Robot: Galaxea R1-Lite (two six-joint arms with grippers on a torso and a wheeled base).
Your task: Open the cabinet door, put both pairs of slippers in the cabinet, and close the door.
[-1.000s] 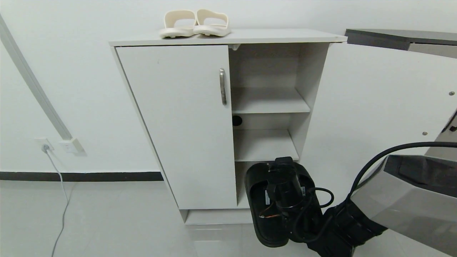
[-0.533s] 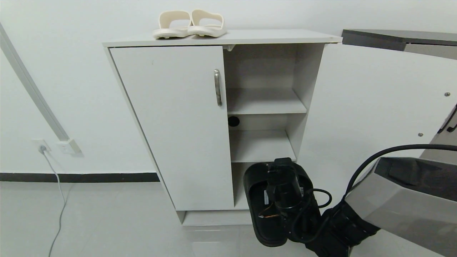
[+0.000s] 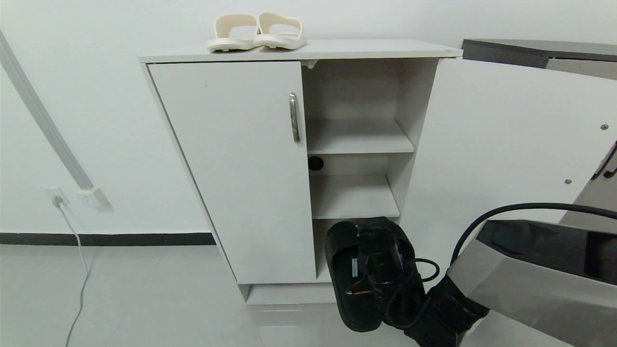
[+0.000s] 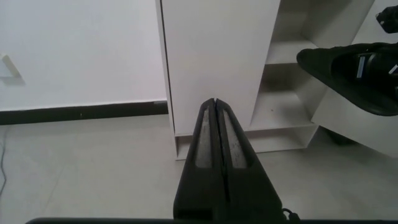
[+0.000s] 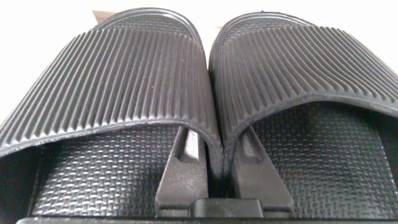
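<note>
a white cabinet [image 3: 366, 48] stands against a plain white wall [image 3: 96, 120] on a pale, glossy tiled floor [image 3: 144, 308], and a black baseboard [image 3: 106, 238] runs along the foot of the wall to its left. its left door [image 3: 231, 168] is shut, with an upright metal handle [image 3: 293, 118] near the inner edge. its right door [image 3: 501, 140] is swung wide open, baring an upper shelf [image 3: 359, 137], a middle shelf [image 3: 354, 197] and a round hole [image 3: 315, 163] in the back panel between them. a pair of cream slippers [image 3: 255, 31] sits side by side on the left half of the cabinet top, near its front edge. the pair of black slippers [image 3: 343, 284] hangs at the mouth of the lowest compartment, just under the front edge of the middle shelf, toes toward the opening; whether they touch the bottom board cannot be told. the right gripper [image 5: 219, 163] has one finger tucked under each ribbed strap and pinches the two adjoining strap sides together. the left gripper [image 4: 214, 109] hangs low over the floor in front of the shut door, its fingers pressed flat together with nothing between them. on the wall to the left a grey trunking strip [image 3: 43, 120] slants down to a small box [image 3: 94, 196] beside a wall socket [image 3: 58, 195], from which a cable [image 3: 82, 270] trails onto the floor. a dark grey top [image 3: 540, 50] shows behind the open door's upper edge.
</note>
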